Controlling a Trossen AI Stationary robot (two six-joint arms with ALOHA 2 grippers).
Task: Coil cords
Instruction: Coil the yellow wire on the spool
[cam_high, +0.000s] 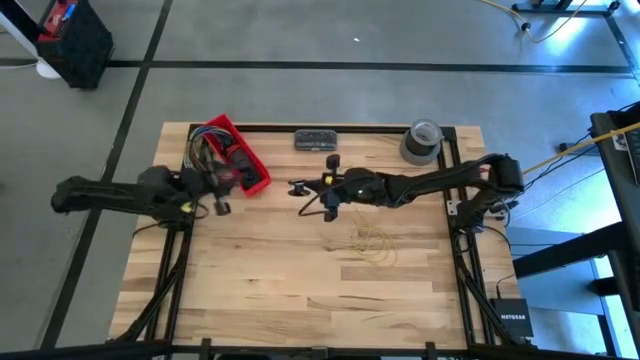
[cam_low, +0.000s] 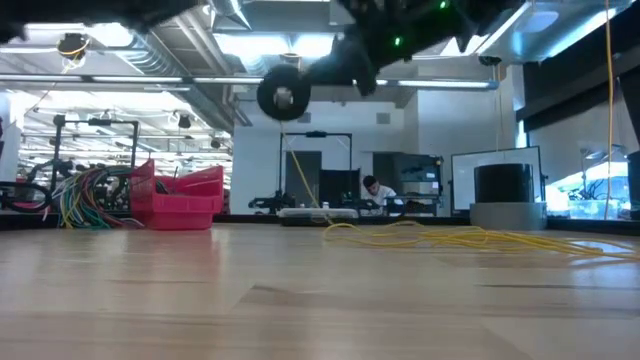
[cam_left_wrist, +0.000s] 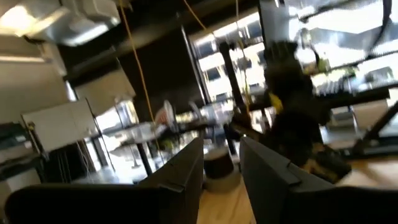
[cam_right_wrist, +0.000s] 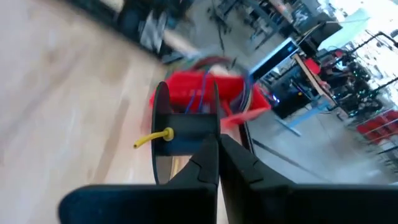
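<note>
A thin pale yellow cord (cam_high: 372, 245) lies in loose loops on the wood, right of the table's middle; the low view shows it as a flat tangle (cam_low: 420, 238). A black reel (cam_low: 283, 95) hangs high over the table, and one strand (cam_low: 300, 175) slants down from it to the loops. A short yellow cord end (cam_right_wrist: 152, 138) sticks out of the reel's core. My right gripper (cam_high: 305, 187) is shut on the reel (cam_right_wrist: 186, 127). My left gripper (cam_high: 222, 200) stands open and holds nothing, raised beside the red bin; its two fingers (cam_left_wrist: 186, 168) show a gap. My right gripper pinches a thin part of the black reel, on the side nearest the gripper (cam_right_wrist: 210, 127), between its shut fingers (cam_right_wrist: 239, 165). The fingers themselves hide just which part. They come roughly level from the table's right. The reel is lifted clear of the table, and the cord hangs slack below it.
At the far left stands a red bin (cam_high: 240, 155) with multicoloured wires (cam_low: 90, 200). A grey tape roll (cam_high: 422, 142) and a dark flat box (cam_high: 318, 138) sit along the far edge. A thick yellow cable (cam_high: 570, 150) runs off to the right. The near half is bare wood (cam_high: 300, 300).
</note>
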